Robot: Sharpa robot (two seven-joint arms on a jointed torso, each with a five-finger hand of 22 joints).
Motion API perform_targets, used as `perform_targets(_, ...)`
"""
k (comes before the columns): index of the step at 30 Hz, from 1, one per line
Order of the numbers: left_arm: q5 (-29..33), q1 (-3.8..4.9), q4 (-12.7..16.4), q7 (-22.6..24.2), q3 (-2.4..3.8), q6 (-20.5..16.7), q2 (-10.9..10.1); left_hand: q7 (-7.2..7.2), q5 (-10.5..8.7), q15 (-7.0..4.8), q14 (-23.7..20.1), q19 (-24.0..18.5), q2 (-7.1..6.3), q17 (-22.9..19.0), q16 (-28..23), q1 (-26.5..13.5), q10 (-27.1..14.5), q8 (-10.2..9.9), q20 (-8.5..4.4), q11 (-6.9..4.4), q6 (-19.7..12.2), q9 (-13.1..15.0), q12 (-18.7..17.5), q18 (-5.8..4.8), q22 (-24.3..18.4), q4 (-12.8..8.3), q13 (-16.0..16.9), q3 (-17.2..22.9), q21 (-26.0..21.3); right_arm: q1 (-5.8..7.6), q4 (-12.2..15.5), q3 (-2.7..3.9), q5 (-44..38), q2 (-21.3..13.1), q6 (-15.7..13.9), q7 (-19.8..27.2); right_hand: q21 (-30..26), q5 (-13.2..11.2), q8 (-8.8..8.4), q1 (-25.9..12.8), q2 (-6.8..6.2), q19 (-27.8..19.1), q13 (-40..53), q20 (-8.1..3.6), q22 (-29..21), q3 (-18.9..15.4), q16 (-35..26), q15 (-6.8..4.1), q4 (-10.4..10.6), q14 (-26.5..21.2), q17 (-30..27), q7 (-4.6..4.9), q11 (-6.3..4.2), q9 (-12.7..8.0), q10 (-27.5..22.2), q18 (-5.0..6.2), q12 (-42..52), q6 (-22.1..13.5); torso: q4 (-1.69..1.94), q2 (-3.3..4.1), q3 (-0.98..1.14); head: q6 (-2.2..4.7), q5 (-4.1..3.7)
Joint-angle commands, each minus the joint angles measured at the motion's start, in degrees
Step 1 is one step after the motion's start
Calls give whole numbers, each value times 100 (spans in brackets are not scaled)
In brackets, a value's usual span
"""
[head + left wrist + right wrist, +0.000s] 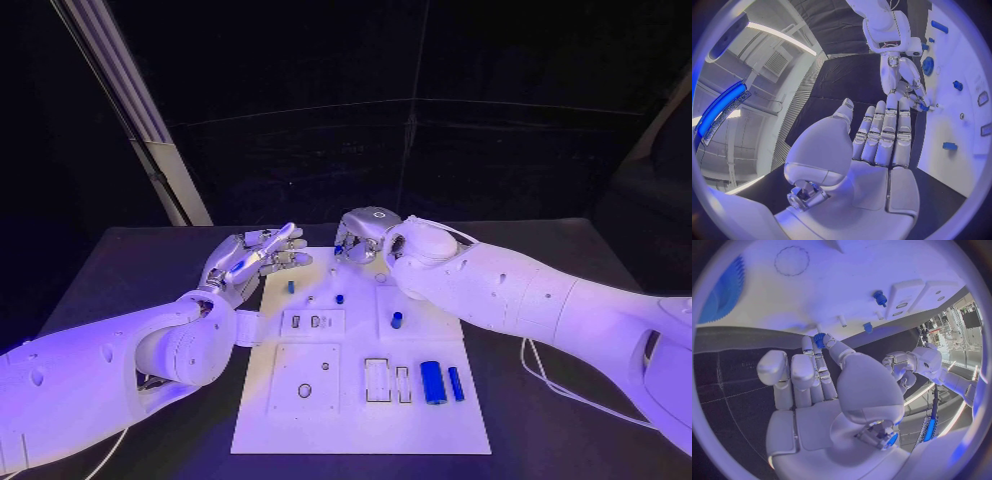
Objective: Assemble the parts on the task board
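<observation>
The white board (361,400) lies in the middle of the black table (144,260), its long side running from near to far. Both hands sit at the board's far end. The left hand (257,255) hovers over the far left corner with its fingers (882,135) stretched out straight and side by side, grasping nothing. The right hand (361,238) is at the far edge, just right of the left hand and close to it; it pinches a small blue part (819,339) between thumb and a fingertip, two of the other fingers (786,377) curled in toward the palm. On the board, a large blue cylinder (433,382) lies near the right edge with a thinner blue bar (456,384) just beside it on the right. Farther up, a blue peg (397,320) stands right of centre, and two smaller blue pieces (340,298) sit near the far end, one of them (290,287) close under the left hand. Empty rectangular slots (378,380) lie left of the cylinder.
</observation>
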Motion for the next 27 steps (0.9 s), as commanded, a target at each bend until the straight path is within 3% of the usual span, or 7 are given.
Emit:
perform_targets(1,-35,10,1,16,4,86,1,24,6,20,-2,22,-1,9,-28,30,-34,-20,2,25,16,-6,-20,86,-9,-27,-8,-12,-26,-13,12,-14,-80,-18,25,-84,30,16,18,21,-36,-12,-7,29,5,-3,37,-7,40,39,-5,28,-9,9,-40,-57,-23,-11,3,2,1,-10,-5)
perform_targets(27,-35,11,-29,3,4,93,-6,24,6,20,-2,22,-1,9,-28,30,-34,-20,2,25,16,-6,-20,86,-9,-27,-8,-12,-26,-14,125,-14,-81,-107,-79,-48,37,-10,7,-19,-167,-41,-7,51,-1,-5,23,13,150,18,-64,51,15,-2,-99,-53,-24,-60,22,14,-6,-34,-31)
